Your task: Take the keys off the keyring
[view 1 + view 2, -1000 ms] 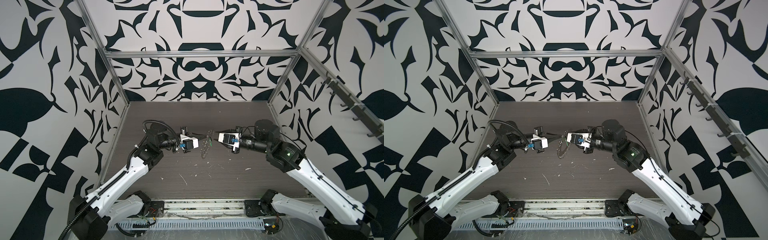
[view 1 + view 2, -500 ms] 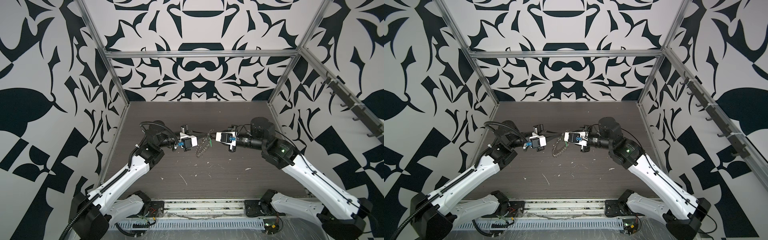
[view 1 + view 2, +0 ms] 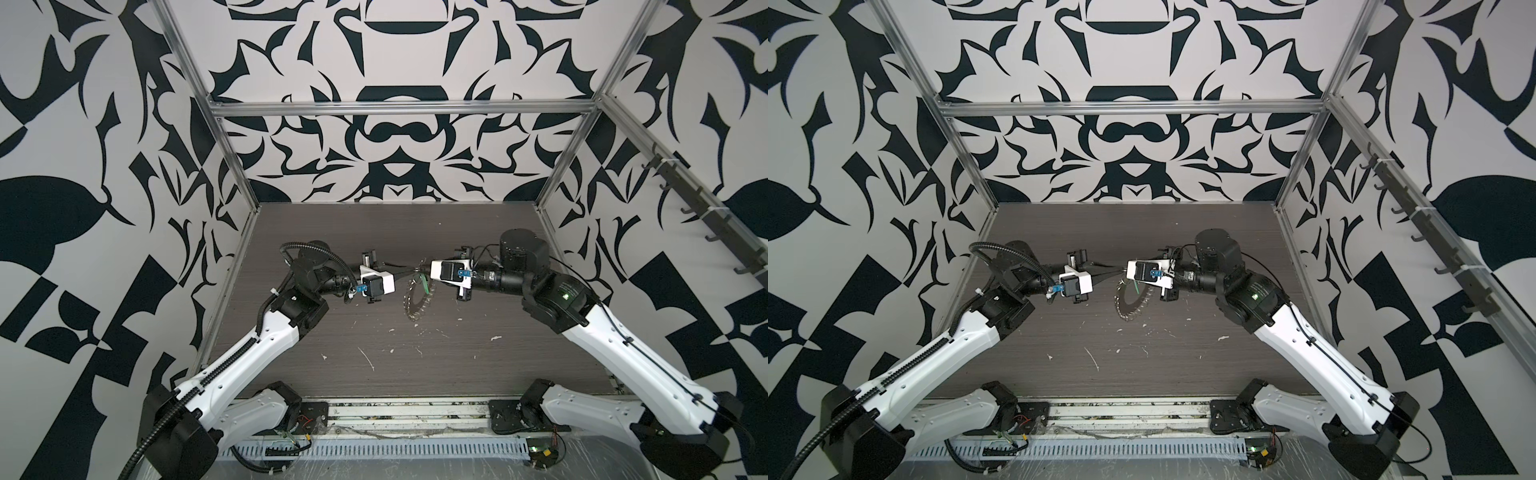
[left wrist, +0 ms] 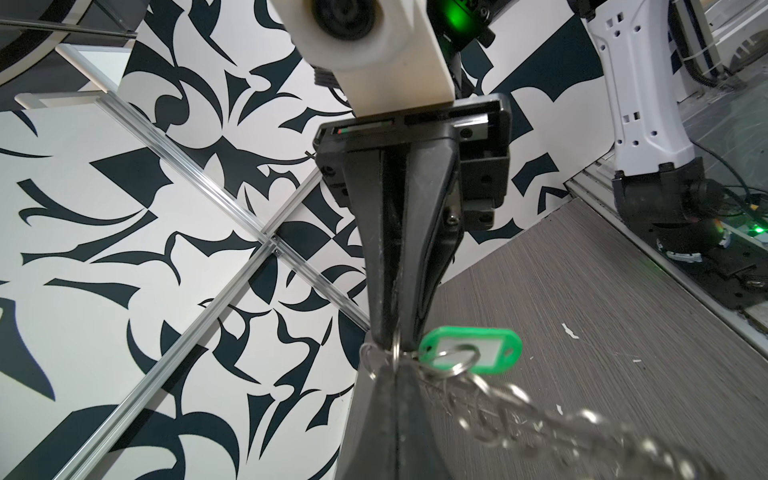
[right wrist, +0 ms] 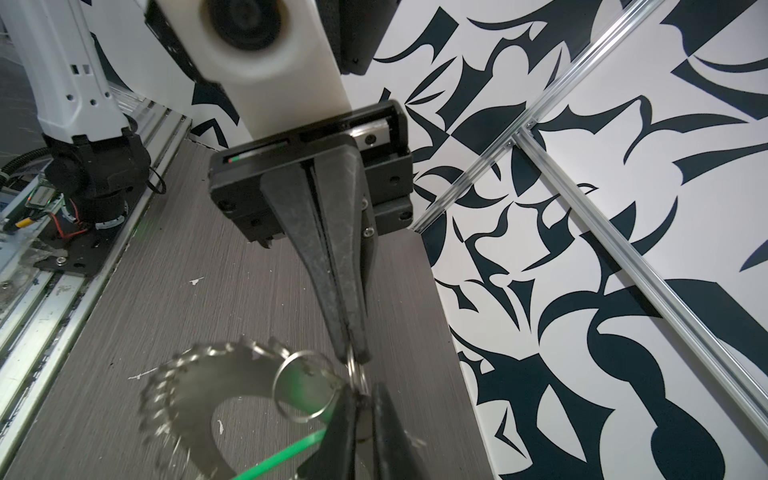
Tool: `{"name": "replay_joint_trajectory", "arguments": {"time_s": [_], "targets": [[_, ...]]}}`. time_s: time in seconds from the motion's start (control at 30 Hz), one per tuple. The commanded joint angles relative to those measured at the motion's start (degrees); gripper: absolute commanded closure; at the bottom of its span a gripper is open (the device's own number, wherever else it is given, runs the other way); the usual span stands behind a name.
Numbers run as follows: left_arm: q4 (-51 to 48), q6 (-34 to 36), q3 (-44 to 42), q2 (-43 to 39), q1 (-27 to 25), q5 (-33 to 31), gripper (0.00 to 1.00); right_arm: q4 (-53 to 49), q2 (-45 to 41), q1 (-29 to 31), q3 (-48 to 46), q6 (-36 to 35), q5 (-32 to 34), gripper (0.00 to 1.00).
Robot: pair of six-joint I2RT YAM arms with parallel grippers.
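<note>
While left and right jaws are pinching small loops (image 5: 354,370), the hanging keyring (image 5: 187,397) is risking dropping if either grip slips.

The keyring (image 5: 187,395) is silvery, fringed with shiny loops (image 5: 249,345); the key tag (image 4: 471,351) is bright green with a white insert. The worktop (image 3: 457,365) is grey-brown woodgrain flecked white, and the walls (image 3: 395,54) carry bold black-and-white ornament.

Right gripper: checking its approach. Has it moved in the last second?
Yes. The right gripper shifted slightly left in both top views, away from the right corner post.
</note>
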Motion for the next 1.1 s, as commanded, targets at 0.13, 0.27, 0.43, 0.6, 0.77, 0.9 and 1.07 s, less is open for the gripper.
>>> {"name": "replay_joint_trajectory", "arguments": {"time_s": [0.13,0.27,0.43,0.6,0.77,0.9,1.07], "targets": [[-5.7,3.4,2.3,-0.1,-0.2,2.2,0.94,-2.2,1.2,0.0,4.0,-0.9,-1.8,1.0],[-13.0,6.5,3.9,-0.1,-0.2,0.1,0.76,-9.0,2.7,0.0,8.1,-3.7,0.0,1.0],[-18.1,5.6,6.8,1.0,-0.2,-0.3,0.79,-12.4,3.8,0.0,10.0,-5.5,2.0,1.0],[-19.2,4.9,7.9,2.0,-0.2,-0.2,0.84,-13.2,4.2,0.0,10.7,-5.9,2.3,1.0],[-20.1,4.8,8.6,2.9,-0.2,-0.8,0.81,-12.7,4.2,0.0,10.8,-6.0,2.1,1.0],[-20.1,2.9,8.7,3.2,-0.2,-1.4,0.8,-12.6,4.4,0.0,11.0,-6.2,1.6,1.0],[-19.5,1.6,9.4,3.8,-0.2,-1.8,0.82,-12.2,4.6,0.0,10.8,-6.0,1.1,1.0]]}}
